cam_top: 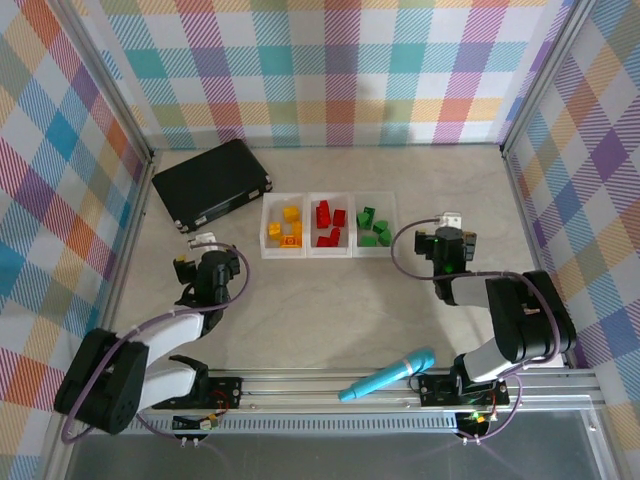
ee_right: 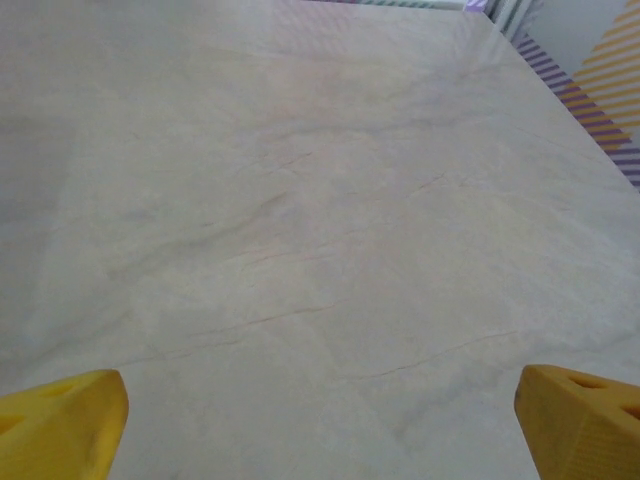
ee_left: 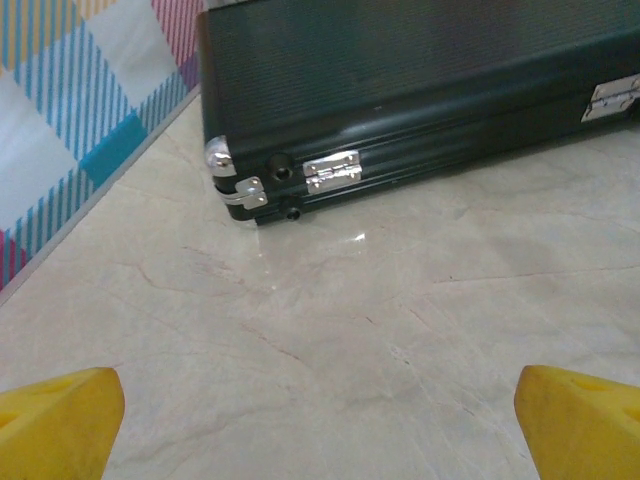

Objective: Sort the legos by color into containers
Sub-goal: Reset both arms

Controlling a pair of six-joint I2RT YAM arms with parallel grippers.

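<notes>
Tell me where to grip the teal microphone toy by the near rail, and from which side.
Take the teal microphone toy by its slim handle, coming straight down from above and closing across its width. It lies flat and diagonal, its rounder head toward the right. The handle is narrower and straighter, so it likely seats better.

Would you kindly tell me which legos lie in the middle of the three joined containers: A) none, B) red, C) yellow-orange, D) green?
B: in the top view the middle container holds red legos, with yellow-orange legos to its left and green legos to its right.
</notes>
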